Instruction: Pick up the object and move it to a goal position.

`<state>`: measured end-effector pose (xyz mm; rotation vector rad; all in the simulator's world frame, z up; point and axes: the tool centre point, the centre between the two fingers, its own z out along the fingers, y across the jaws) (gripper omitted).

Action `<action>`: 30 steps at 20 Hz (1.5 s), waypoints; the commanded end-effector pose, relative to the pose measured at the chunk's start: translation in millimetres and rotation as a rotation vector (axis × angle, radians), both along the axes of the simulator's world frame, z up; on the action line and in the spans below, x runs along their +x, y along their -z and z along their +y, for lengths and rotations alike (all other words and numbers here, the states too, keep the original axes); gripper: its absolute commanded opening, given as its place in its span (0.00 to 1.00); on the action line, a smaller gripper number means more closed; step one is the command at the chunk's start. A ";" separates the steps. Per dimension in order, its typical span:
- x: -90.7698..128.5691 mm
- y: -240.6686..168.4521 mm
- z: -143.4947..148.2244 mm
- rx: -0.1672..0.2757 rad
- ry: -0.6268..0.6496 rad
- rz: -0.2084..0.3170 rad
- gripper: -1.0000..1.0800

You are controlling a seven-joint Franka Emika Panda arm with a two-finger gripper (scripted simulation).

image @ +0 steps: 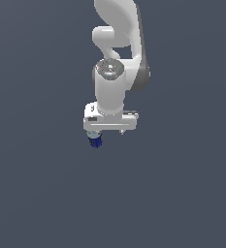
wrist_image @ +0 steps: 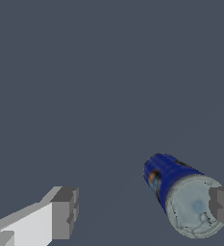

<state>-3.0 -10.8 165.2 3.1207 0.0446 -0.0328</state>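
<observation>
The object (wrist_image: pixel 173 185) is a small dark-blue can with a pale grey end, standing upright on the grey floor. In the wrist view it stands between my two grey fingertips, close against one fingertip (wrist_image: pixel 223 207) and far from the other (wrist_image: pixel 64 213). My gripper (wrist_image: pixel 143 211) is open wide and holds nothing. In the exterior view the white hand points straight down and the gripper (image: pixel 98 137) is off to the right of the object (image: pixel 95 142), which shows as a tiny blue block just under the hand. The fingers are mostly hidden there.
A plain dark grey floor (image: pixel 182 193) fills both views. The white arm (image: pixel 117 53) rises from the hand toward the top of the exterior view. No other objects or goal marker show.
</observation>
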 end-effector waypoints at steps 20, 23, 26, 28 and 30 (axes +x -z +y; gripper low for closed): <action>-8.1 0.4 -18.2 -0.006 0.052 -0.013 0.96; -13.9 7.8 -28.7 -0.001 0.125 -0.015 0.96; -21.7 16.9 -42.2 0.004 0.219 -0.017 0.96; -27.5 23.2 -51.6 0.008 0.286 -0.019 0.96; -32.7 28.4 -59.6 0.010 0.343 -0.021 0.96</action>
